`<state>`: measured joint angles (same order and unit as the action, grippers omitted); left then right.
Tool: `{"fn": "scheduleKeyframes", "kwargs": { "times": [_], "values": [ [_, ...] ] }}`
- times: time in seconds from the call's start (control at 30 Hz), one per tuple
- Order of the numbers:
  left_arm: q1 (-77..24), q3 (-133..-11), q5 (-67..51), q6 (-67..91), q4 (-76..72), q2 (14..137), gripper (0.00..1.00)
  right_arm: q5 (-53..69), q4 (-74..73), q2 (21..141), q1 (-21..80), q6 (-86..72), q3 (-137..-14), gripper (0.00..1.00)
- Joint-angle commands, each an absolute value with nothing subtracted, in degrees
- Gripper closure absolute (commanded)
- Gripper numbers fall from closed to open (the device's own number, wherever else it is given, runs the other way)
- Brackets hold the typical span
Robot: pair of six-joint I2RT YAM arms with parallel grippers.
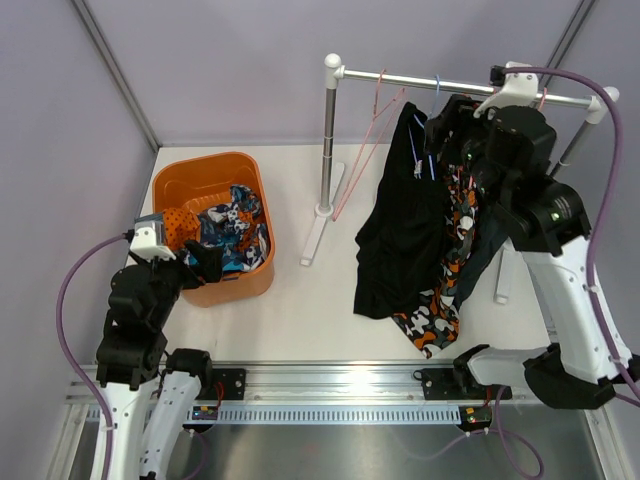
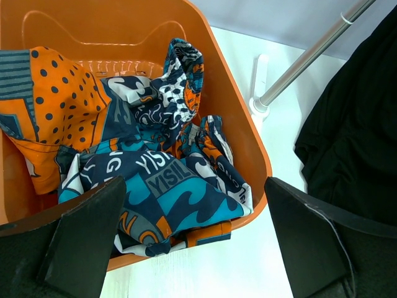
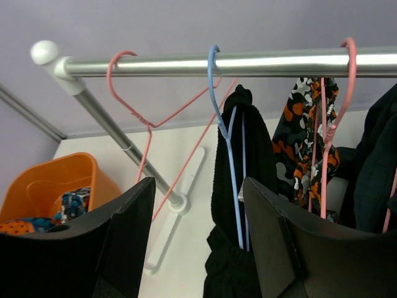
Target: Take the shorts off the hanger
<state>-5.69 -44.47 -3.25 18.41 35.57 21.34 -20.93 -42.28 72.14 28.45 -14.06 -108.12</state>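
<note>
Black shorts (image 1: 395, 240) hang below the rail (image 3: 248, 62) on a blue hanger (image 3: 218, 118) — the step in hand, I judge. Right end effector (image 3: 198, 192) is just below the rail, fingers apart; next it must clamp the cloth.

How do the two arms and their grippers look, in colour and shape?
Both arms, left arm and right arm, have white links and black joints. A purple cable loops along each. The left gripper and right gripper have broad, flat, matte black fingers. A small green light glows on the right arm.
</note>
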Motion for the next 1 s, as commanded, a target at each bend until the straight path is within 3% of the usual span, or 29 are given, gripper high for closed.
{"fn": "scheduleKeyframes", "kwargs": {
  "times": [0.0, 0.57, 0.8, 0.97],
  "values": [
    [-6.2, -44.3, -3.2, 17.6, 34.2, 22.1, 0.01, -24.9, -41.0, 77.2, 28.0, -11.5, -108.4, 0.32],
    [-7.2, -44.3, -2.6, 17.4, 34.4, 22.3, 0.01, -27.2, -38.8, 89.2, 23.7, -10.1, -113.9, 0.31],
    [-7.4, -44.4, -2.5, 17.4, 34.6, 22.4, 0.01, -22.4, -40.1, 92.0, 21.5, -10.9, -115.8, 0.41],
    [-7.6, -44.4, -2.5, 17.4, 34.7, 22.4, 0.01, -21.5, -39.5, 92.5, 21.2, -11.2, -115.2, 0.42]
  ]
}}
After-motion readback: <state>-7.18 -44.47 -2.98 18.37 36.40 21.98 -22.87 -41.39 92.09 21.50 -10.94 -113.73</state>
